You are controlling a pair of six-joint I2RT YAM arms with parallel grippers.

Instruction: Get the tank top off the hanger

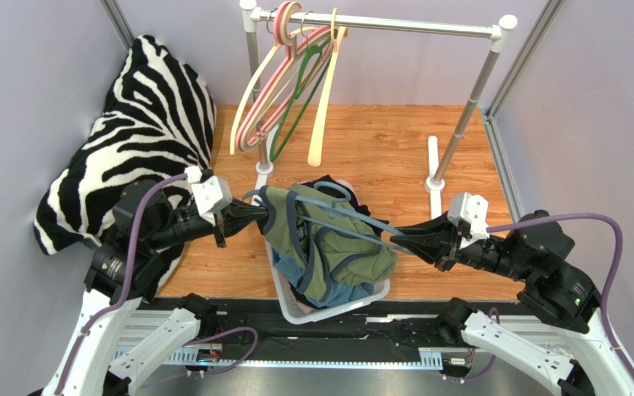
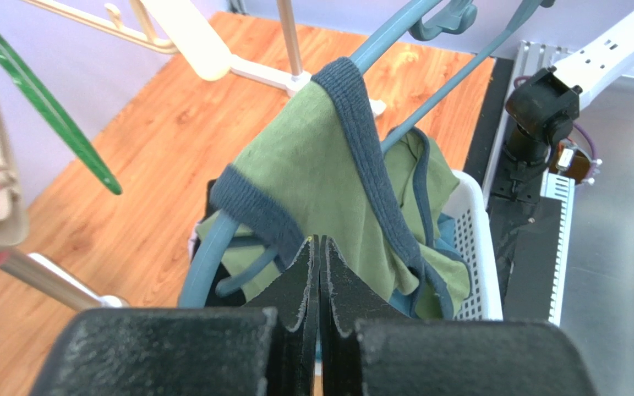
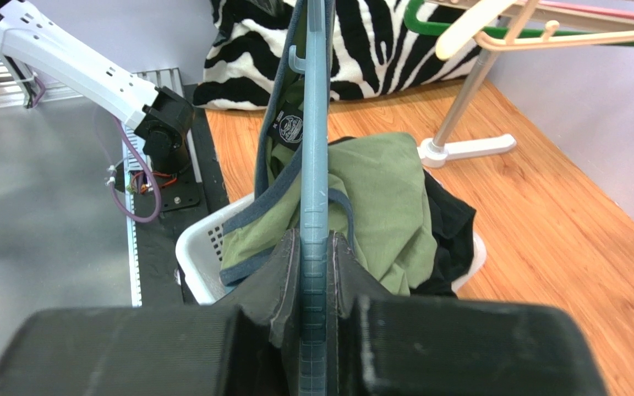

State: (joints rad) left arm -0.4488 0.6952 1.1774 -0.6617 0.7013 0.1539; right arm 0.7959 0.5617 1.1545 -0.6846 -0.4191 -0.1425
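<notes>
A green tank top point(image 1: 328, 247) with dark blue trim hangs on a grey-blue hanger point(image 1: 353, 216), slumping into a white basket point(image 1: 337, 309). My left gripper point(image 1: 264, 217) is at the top's left edge. In the left wrist view its jaws point(image 2: 320, 241) are pressed together at the green cloth point(image 2: 320, 181), with no fabric pinched at the tips. My right gripper point(image 1: 399, 235) is shut on the hanger's right end. The right wrist view shows the hanger bar point(image 3: 314, 165) clamped between the jaws point(image 3: 314, 235), with the top point(image 3: 378, 198) draped beyond.
A clothes rack point(image 1: 378, 22) with several bare hangers stands at the back. A zebra-print cushion point(image 1: 138, 124) lies at the left wall. The basket also holds black point(image 3: 448, 223) and blue garments. Walls close in on both sides.
</notes>
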